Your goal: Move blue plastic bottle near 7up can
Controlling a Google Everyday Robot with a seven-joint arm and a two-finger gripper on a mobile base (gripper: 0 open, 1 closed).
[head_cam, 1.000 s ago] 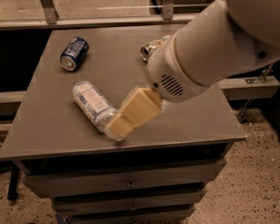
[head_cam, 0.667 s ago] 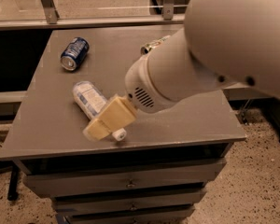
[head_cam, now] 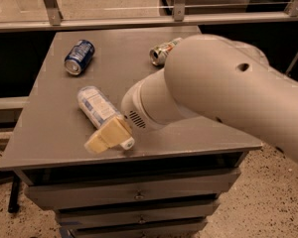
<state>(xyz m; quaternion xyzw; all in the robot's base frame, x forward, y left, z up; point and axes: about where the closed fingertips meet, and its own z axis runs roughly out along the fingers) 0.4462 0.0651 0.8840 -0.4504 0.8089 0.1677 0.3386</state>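
Grey tabletop: blue plastic bottle lying near front edge; end effector at its cap, open, not gripping. Risk: nudge rolls bottle off edge, far from 7up can.

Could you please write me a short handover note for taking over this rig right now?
Claw: low at the near edge of the table, at the cap end of the blue plastic bottle; open, not gripping.
The bottle lies on its side, near-left; the 7up can lies at the far side, partly behind the arm.
Done: claw at bottle.
Left: grasp, carry it beside the can.
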